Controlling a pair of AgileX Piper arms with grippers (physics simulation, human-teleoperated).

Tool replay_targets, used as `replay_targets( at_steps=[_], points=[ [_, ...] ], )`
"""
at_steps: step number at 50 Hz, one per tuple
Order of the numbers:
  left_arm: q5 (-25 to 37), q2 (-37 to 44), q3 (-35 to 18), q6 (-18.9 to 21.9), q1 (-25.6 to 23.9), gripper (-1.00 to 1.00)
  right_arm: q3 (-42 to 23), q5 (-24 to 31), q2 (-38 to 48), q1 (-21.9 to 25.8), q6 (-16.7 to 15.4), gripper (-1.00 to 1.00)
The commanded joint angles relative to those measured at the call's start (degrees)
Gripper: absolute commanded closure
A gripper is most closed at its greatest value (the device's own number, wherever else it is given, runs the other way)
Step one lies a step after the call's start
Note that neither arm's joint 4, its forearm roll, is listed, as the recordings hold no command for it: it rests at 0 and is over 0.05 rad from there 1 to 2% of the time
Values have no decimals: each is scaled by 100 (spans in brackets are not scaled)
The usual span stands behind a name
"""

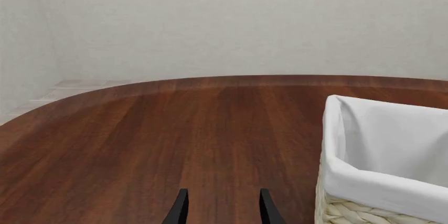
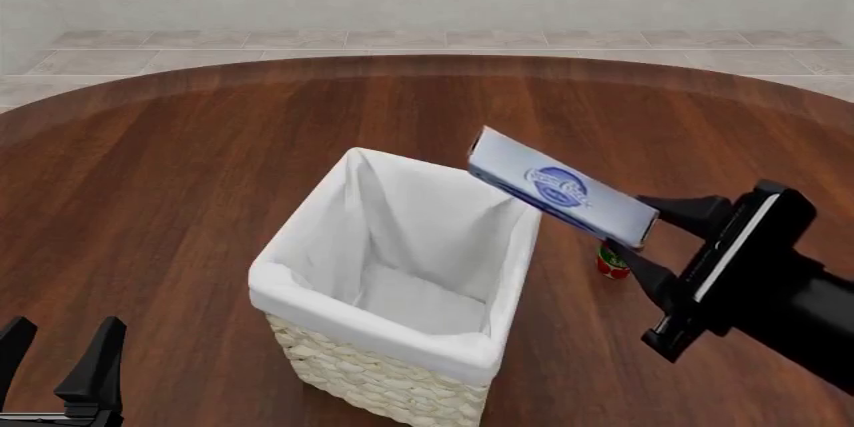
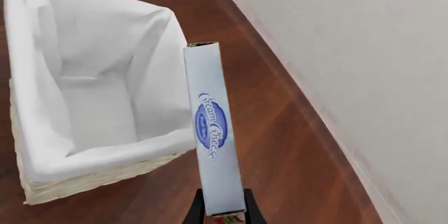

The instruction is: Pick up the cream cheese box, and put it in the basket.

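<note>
The cream cheese box (image 2: 561,189), pale blue-white with a dark blue oval logo, is held in the air by my right gripper (image 2: 638,239), which is shut on its near end. The box tilts up and left, its far end over the basket's right rim. It also shows in the right wrist view (image 3: 212,129), beside the basket (image 3: 42,177). The basket (image 2: 387,362) is woven wicker with a white liner and stands mid-table. My left gripper (image 2: 60,359) is open and empty at the front left; its fingers (image 1: 180,208) show next to the basket (image 1: 364,182).
A small red can (image 2: 613,263) stands on the table just right of the basket, under the held box. The round dark wooden table (image 2: 160,177) extends far behind and to the left. A pale tiled floor and wall lie beyond.
</note>
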Motion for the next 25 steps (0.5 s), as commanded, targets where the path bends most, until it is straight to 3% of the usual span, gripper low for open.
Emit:
replay_targets(
  at_steps=[1, 25],
  points=[
    [0, 0, 0, 0, 0, -100, -176, -19, 107, 90, 35, 100],
    [0, 0, 0, 0, 0, -100, -293, 57, 223, 207, -200, 100]
  ],
)
